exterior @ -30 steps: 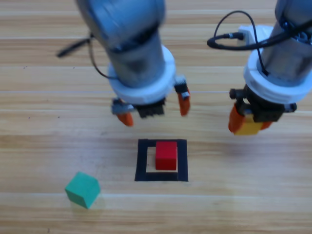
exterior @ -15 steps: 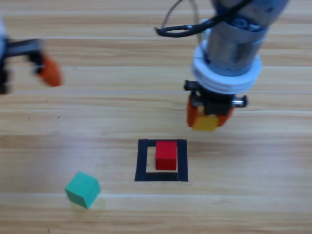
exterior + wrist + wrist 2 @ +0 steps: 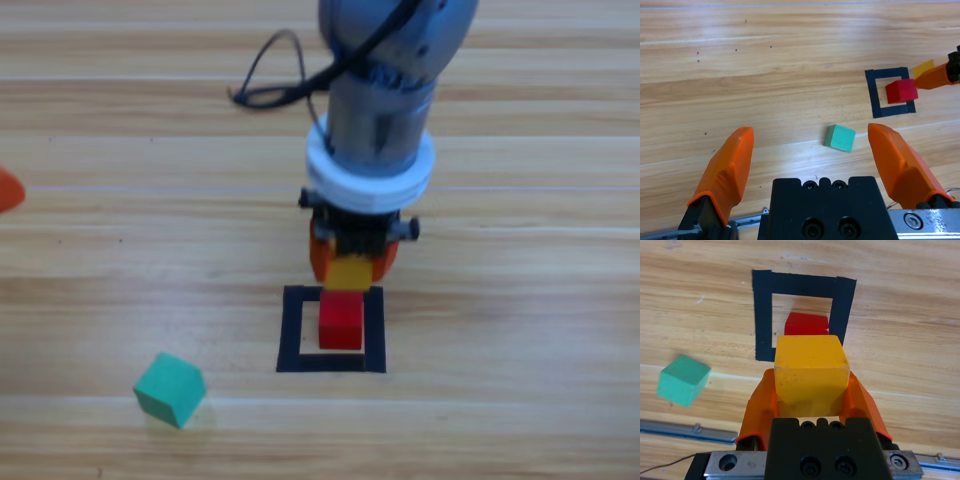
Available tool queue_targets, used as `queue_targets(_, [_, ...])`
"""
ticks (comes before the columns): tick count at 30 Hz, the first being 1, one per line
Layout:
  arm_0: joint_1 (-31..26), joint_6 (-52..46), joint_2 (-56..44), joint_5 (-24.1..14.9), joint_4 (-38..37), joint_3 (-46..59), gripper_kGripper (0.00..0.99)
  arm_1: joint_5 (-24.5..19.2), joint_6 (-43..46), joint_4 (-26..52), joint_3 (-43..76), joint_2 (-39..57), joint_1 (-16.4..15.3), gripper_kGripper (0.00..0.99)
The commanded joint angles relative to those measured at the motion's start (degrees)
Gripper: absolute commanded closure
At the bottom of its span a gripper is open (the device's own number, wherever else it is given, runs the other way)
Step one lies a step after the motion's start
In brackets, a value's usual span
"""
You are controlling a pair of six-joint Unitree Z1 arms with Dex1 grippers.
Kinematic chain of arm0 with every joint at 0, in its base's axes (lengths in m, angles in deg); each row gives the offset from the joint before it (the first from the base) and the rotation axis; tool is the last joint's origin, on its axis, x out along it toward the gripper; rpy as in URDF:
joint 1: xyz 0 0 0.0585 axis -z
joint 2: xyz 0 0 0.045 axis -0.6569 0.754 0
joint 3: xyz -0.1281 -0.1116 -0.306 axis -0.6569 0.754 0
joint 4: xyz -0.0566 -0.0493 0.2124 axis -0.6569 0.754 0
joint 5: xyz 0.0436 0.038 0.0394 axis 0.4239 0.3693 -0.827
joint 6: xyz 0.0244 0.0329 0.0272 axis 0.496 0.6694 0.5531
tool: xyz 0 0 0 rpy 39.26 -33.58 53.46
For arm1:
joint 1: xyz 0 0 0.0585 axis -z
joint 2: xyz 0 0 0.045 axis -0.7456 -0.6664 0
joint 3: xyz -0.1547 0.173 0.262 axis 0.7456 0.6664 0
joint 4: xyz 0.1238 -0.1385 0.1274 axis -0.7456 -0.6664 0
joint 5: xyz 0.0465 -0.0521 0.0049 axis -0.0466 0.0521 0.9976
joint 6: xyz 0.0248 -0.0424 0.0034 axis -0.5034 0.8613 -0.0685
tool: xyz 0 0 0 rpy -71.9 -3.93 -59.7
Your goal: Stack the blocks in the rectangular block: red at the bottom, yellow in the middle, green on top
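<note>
— Since half a second ago, what's shifted?

— Right gripper (image 3: 349, 262) has swung in from the upper right of the black tape square (image 3: 288, 331) and now hangs over the square's far edge. Left gripper (image 3: 6, 189) has drawn back further; only an orange jaw tip shows at the picture's left edge, well apart from the square.

— How does the right arm stand?

— It comes down from the top edge nearly upright, wrist pointing at the table. Its jaws are clamped on the yellow cube (image 3: 811, 371), one orange jaw on each side, the cube held level.

— And the yellow cube against the square?

— Above the square's far side, just beyond the red cube (image 3: 341, 320) and overlapping its far edge in the high view. Whether the two touch, I cannot tell.

— The red cube?

— Inside the square, on the bare wood.

— Green?

— The green cube (image 3: 170, 388) lies on the table (image 3: 520, 400), off to the square's near left, turned askew to it.

— Left gripper's jaws?

— Spread wide with nothing between them, looking across the table toward the square from afar.
</note>
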Motion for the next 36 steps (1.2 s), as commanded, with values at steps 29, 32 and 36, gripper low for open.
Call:
queue_targets(29, [0.19,-0.53,-1.4,0.14,-5.42,6.33,0.017,3.19,0.46,-2.01,-2.31,-7.66,-1.25,0.99])
queue_targets(32, [0.19,-0.62,-1.4,0.05,-5.69,6.6,0.017,3.19,0.46,-2.1,-2.31,-7.92,-1.25,0.99])
queue_targets(36, [0.19,-0.88,-1.4,0.14,-5.78,6.6,0.017,3.19,0.55,-3.41,-4.07,-9.15,-1.25,0.99])
